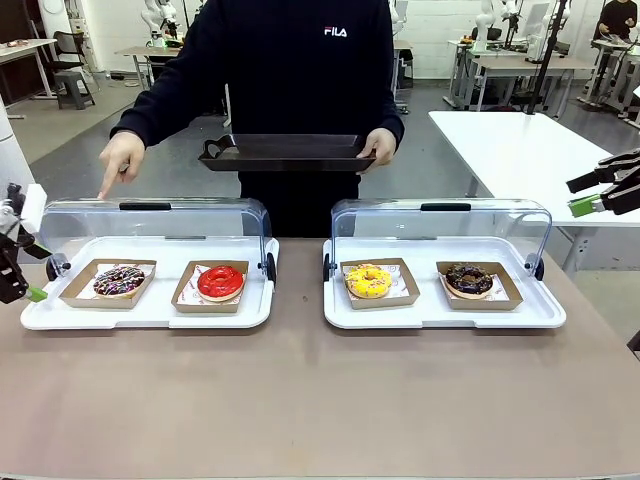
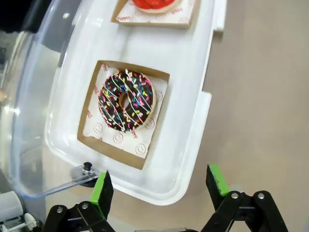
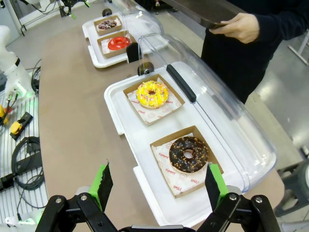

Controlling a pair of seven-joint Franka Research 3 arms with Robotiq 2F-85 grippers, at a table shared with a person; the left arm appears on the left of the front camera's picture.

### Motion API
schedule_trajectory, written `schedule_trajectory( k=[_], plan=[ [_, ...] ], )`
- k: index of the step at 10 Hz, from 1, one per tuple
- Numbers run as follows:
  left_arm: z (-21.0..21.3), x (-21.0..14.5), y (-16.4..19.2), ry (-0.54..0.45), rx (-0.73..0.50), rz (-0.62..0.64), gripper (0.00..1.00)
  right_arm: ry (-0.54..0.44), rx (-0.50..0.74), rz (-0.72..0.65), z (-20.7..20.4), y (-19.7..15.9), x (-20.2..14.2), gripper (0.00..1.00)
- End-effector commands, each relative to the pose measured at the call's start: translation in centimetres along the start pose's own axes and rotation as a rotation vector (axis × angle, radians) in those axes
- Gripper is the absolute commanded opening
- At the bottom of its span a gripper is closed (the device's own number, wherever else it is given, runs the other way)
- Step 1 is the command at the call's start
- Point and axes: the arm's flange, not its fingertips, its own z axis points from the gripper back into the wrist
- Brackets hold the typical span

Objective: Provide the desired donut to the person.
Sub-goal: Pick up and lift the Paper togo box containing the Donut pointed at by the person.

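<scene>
Brown tabletop [image 1: 300, 400], 2 white trays, 4 donuts; person [image 1: 290, 70] at the far side.
My left gripper [image 2: 160, 186] hangs spread at the left end of the left tray [image 2: 193, 140], where the sprinkled chocolate donut [image 2: 126, 100] lies; the person's hand [image 1: 122, 158] points down at the clear lid [image 1: 150, 215] behind it. My right gripper [image 3: 158, 182], spread too, overlooks the right tray [image 3: 120, 116].

The left wrist view's top edge cuts off the red donut [image 2: 153, 4], and the front view's crops the person [image 1: 290, 80] at the shoulders.
</scene>
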Motion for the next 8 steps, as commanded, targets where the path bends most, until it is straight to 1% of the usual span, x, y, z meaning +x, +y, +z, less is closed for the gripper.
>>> schedule_trajectory(
  k=[1,2,3,4,8],
  plan=[
    [-2.2,0.2,0.2,0.08,0.026,-0.127,1.0,0.002,0.011,0.001,-0.1,0.1,-0.1,1.0],
    [-3.6,0.8,0.5,0.099,0.03,-0.166,1.0,0.002,0.011,0.001,-0.1,0.1,-0.1,1.0],
    [-4.2,1.2,1.0,0.141,0.05,-0.194,1.0,0.002,0.011,0.001,-0.1,0.1,-0.1,1.0],
    [-5.1,1.6,1.4,0.155,0.04,-0.205,1.0,0.002,0.011,0.001,-0.1,0.1,-0.1,1.0],
    [-7.9,2.3,3.7,0.216,0.057,-0.204,1.0,0.002,0.011,0.001,-0.1,0.1,-0.1,1.0]
  ],
)
